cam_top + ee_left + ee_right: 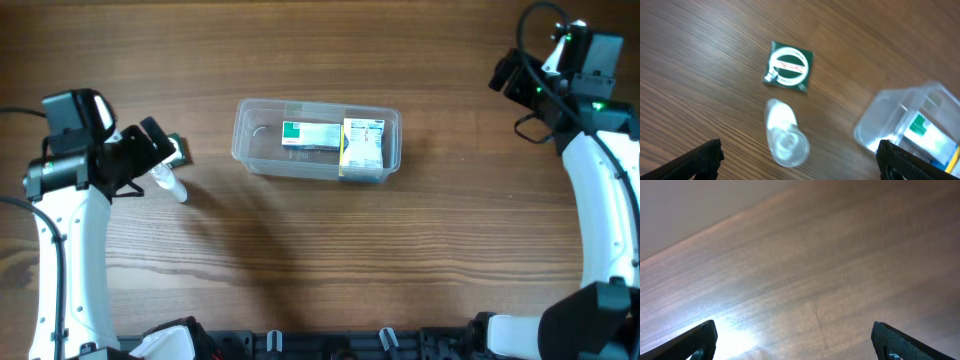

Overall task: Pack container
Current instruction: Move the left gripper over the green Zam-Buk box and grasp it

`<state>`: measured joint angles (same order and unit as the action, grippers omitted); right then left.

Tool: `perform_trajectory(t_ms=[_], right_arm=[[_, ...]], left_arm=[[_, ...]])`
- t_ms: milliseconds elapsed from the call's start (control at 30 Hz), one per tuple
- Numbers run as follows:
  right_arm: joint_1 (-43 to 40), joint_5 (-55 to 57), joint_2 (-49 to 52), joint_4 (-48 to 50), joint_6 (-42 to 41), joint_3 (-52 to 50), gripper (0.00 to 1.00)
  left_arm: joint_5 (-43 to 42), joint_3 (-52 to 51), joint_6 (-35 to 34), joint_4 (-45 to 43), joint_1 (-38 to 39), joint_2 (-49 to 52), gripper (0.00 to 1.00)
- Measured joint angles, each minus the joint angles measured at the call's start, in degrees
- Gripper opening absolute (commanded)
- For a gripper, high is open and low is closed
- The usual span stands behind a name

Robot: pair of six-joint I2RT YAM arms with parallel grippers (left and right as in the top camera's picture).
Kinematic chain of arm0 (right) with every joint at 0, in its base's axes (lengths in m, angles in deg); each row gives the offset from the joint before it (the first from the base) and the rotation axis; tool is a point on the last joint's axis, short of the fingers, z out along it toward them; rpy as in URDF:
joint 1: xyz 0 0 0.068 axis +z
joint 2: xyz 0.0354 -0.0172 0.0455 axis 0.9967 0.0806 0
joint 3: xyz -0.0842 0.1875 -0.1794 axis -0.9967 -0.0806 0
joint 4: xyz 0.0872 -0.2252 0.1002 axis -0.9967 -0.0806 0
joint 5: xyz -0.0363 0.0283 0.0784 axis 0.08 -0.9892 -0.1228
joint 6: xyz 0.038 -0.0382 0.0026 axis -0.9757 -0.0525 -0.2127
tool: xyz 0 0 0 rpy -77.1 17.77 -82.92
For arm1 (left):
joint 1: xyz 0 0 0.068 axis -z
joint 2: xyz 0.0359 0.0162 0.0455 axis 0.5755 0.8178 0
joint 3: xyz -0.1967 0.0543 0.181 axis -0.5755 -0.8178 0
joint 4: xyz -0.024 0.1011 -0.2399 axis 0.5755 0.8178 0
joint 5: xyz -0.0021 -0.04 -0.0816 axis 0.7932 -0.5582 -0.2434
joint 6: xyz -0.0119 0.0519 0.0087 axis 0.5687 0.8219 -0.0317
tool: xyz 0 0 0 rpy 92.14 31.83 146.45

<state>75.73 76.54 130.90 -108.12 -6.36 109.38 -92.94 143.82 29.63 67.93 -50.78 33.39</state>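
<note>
The clear plastic container sits mid-table and holds a green-and-white box and a yellow-and-white box. Its rounded corner also shows in the left wrist view. My left gripper is open and empty above a small clear bottle standing on the table, which also shows in the left wrist view, and a green square packet. My right gripper is open and empty over bare table at the far right, well away from the container.
The wooden table spreads around the container. The green packet lies partly under my left gripper. Black hardware lines the front edge.
</note>
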Motion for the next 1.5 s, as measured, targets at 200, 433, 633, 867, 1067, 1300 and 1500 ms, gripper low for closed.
perform_trajectory(t_ms=[200, 433, 633, 867, 1067, 1300, 1500], right_arm=[[-1.55, -2.91, 3.04, -0.96, -1.27, 0.0, 1.0], [-1.55, -3.67, 3.63, -0.94, -1.51, 0.0, 1.0], [-1.55, -3.85, 3.63, -0.96, -1.53, 0.0, 1.0], [-1.55, -3.87, 3.63, -0.96, -1.55, 0.0, 1.0], [-1.55, -3.87, 3.63, -0.96, -1.73, 0.0, 1.0], [-1.55, -3.89, 3.63, -0.96, -1.92, 0.0, 1.0], [-1.55, -3.89, 3.63, -0.96, -1.92, 0.0, 1.0]], left_arm=[[0.46, 0.11, -0.57, -4.59, -2.51, 0.31, 1.0], [0.44, 0.15, -0.85, -11.15, -2.54, 1.53, 1.0], [-1.29, 0.15, -2.01, -13.84, -2.54, 1.53, 0.99], [-2.19, 0.96, -3.13, -13.79, -2.54, 3.08, 0.99], [-2.14, 10.4, -3.3, -4.76, -2.54, 12.76, 0.99], [1.2, 30.16, -2.54, 11.41, -1.84, 27.02, 0.99], [4.5, 37.81, 0.09, 16.57, 0.48, 32.24, 1.0]])
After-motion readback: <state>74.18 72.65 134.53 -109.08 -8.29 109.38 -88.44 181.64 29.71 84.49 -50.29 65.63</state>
